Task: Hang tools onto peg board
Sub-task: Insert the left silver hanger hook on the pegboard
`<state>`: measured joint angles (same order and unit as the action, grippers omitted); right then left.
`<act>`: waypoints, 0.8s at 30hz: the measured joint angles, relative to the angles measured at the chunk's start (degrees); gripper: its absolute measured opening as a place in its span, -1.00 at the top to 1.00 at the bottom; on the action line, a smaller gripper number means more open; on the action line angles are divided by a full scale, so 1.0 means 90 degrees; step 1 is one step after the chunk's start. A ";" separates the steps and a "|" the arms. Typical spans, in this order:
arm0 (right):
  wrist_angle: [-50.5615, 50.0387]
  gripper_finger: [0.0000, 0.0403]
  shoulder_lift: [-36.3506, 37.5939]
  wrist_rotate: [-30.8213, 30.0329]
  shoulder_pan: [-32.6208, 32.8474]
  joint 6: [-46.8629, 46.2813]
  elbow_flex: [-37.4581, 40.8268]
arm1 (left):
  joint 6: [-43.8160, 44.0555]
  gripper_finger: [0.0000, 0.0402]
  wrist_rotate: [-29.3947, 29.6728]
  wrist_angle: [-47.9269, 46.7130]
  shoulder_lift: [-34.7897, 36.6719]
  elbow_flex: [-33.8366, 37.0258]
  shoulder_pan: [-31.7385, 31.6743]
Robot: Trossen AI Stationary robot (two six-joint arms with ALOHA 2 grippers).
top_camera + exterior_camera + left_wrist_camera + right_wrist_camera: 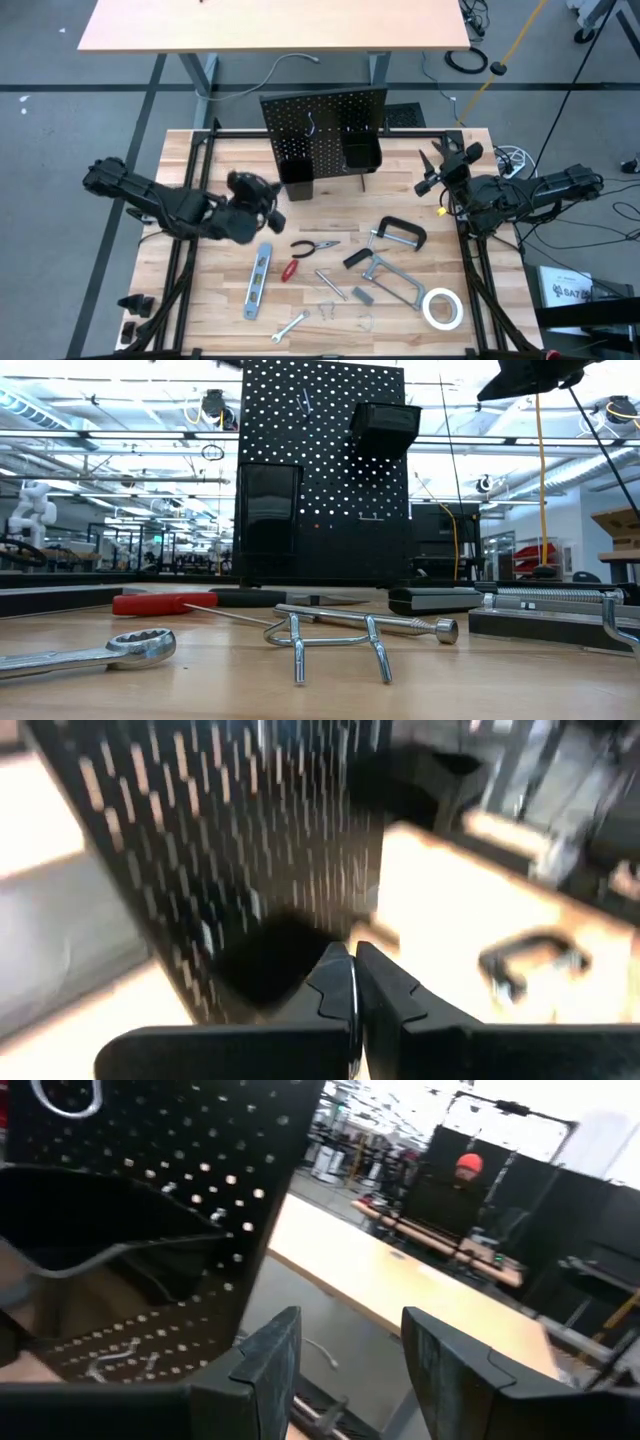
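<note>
Tools lie scattered over the pale wooden worktop [200,300], all in front of the upright black perforated peg board [325,115], whose two black box-shaped bins [296,172] hang on its front face. A long blue-grey level [258,281] rests nearest the left arm, with a red-handled screwdriver [290,270] and dark-handled pliers [314,246] just beside it. Farther right sit a black C-clamp [400,233], a grey hacksaw and a white tape roll [441,308]; a silver wrench [290,327] lies near the front edge, close to a loose bent silver hook [335,645].

The left pincer [268,205] hovers above the worktop between the level and the left bin, its fingers [335,985] pressed together on nothing, and the bin stands directly ahead of it. The right pincer [440,165] waits at the board's right side, above the worktop's edge, its fingers [270,1355] apart and empty, the board's side and right bin close in front.
</note>
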<state>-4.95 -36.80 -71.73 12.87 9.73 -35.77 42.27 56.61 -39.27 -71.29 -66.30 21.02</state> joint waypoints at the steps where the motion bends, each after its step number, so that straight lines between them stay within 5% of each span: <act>1: 0.0002 0.17 0.0000 0.0025 0.0001 -0.0032 0.0000 | 0.0394 0.98 -0.0170 -0.0153 0.0000 0.0193 0.0017; 11: 0.0036 0.17 -0.0003 0.0015 0.0000 -0.0231 -0.0001 | 0.1799 0.99 -0.1892 0.0106 -0.0002 0.1954 -0.0156; 19: -0.0073 0.17 -0.0135 0.0069 0.0000 -0.0760 -0.0002 | 0.0980 0.99 -0.2695 0.2245 -0.0005 0.3109 -0.0622; 24: -0.0244 0.17 -0.0291 0.0957 0.0000 -0.1376 -0.0002 | 0.0265 0.99 -0.3333 0.3541 -0.0005 0.3634 -0.0932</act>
<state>-7.14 -39.41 -63.12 12.86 -2.66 -35.79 44.65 26.61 -7.39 -71.33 -33.60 12.63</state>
